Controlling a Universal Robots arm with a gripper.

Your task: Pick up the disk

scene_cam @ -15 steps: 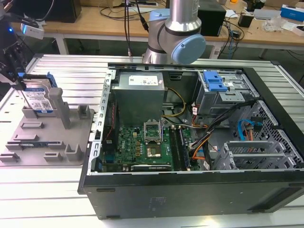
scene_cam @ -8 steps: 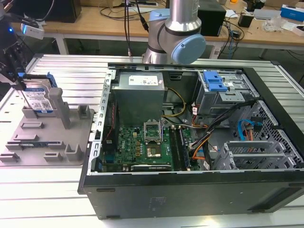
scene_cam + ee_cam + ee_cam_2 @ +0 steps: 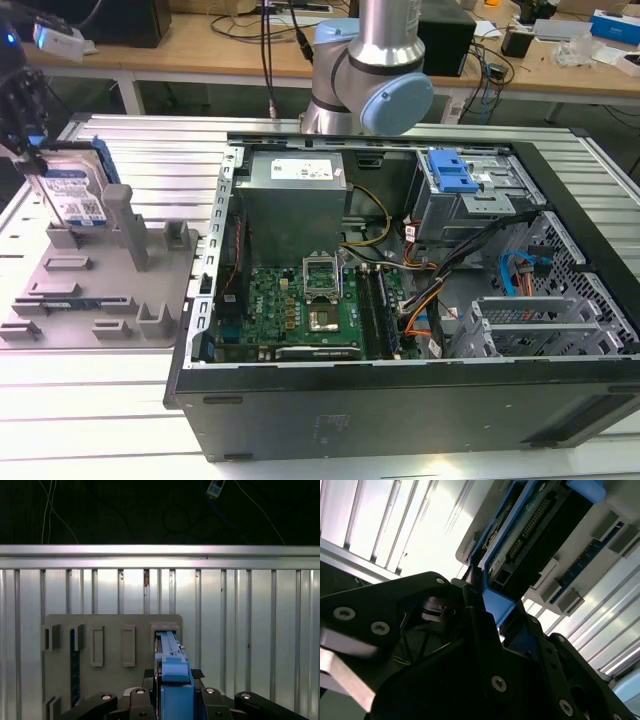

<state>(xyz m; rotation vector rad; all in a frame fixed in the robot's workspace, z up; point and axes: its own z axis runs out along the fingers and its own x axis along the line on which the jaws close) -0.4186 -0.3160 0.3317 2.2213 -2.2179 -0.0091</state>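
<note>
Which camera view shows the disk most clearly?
The exterior view: the disk stands upright on edge in the grey fixture, its labelled face visible, the gripper at its top. The first wrist view gives its blue edge; the second wrist view its connector end.

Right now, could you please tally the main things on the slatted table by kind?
Disk, standing on edge in the fixture, the gripper at its top: 1
Grey fixture with posts: 1
Open computer case: 1
Total: 3
</note>
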